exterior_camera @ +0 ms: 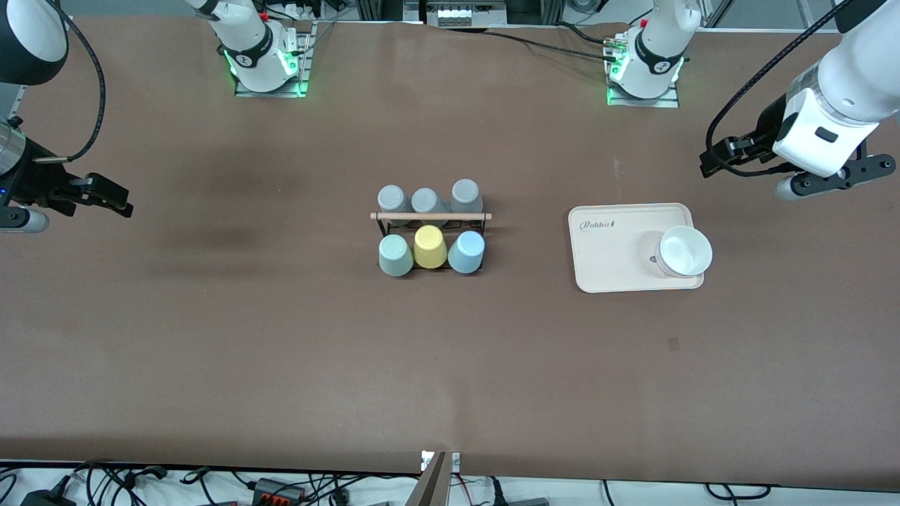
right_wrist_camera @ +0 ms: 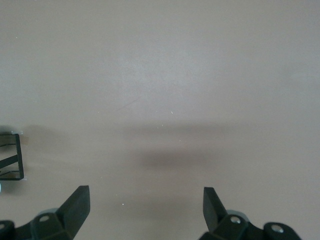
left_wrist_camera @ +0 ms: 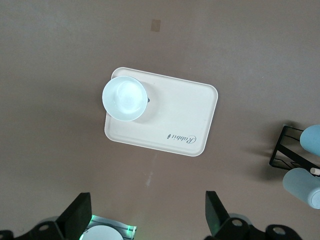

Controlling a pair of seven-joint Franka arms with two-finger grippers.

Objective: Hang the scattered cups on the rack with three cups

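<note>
While both arms are held up at the two ends of the table (exterior_camera: 281, 365), the middle of the brown surface is left open around the rack (exterior_camera: 430, 218). On the rack's row nearer the front camera, the mint-green cup (exterior_camera: 395, 254) is seen at the right arm's end, the yellow cup (exterior_camera: 429, 247) in the middle and the light blue cup (exterior_camera: 467, 251) at the left arm's end, all mouth down; three grey cups (exterior_camera: 426, 200) are set on the farther row. Bare tabletop is seen on every side of the rack. A cream tray (exterior_camera: 612, 246) is laid toward the left arm's end, well apart from the rack, with a white bowl (exterior_camera: 683, 251) on it. The left gripper (left_wrist_camera: 147, 220) is held high over the table near the tray, its jaws spread wide. The right gripper (right_wrist_camera: 145, 210) is held over bare table, its jaws likewise wide apart.
</note>
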